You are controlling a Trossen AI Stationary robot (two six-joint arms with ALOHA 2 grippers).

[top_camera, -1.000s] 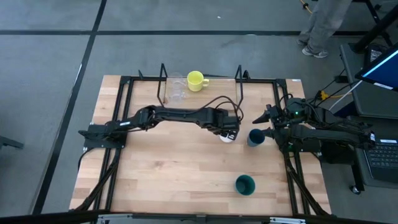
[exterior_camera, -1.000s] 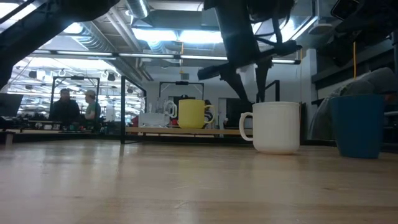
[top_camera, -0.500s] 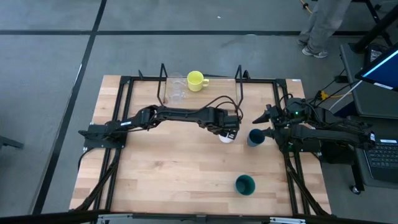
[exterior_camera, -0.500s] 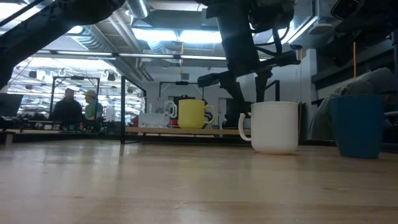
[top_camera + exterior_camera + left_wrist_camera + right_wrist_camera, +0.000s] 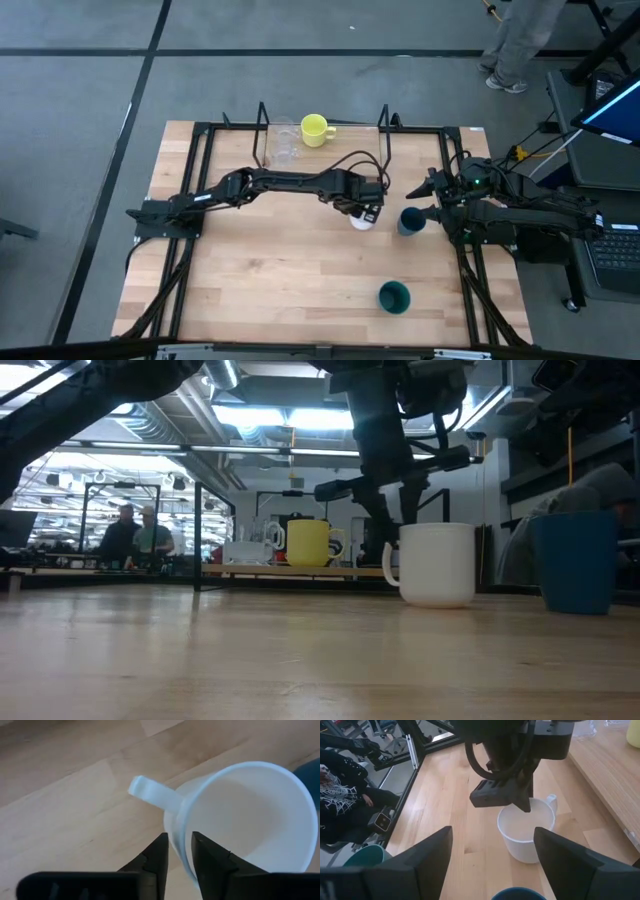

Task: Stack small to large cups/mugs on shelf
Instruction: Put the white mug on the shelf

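Rim grip: we see the left gripper (image 5: 177,851) straddling the white mug (image 5: 235,820) wall mid-table, jaws nearly clamped for lifting toward the shelf (image 5: 320,140); right gripper (image 5: 420,200) gapes idle.

left gripper (image 5: 177,851) straddling white mug (image 5: 240,820) rim | dark blue cup (image 5: 411,221) crowding just beyond | shelf (image 5: 330,143) side lying open | dark green cup (image 5: 394,296) sitting well apart

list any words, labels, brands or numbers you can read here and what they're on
None can be read.
The white mug, yellow mug, dark blue cup and dark green cup show no print.
The screen at the table's right is too small to read.
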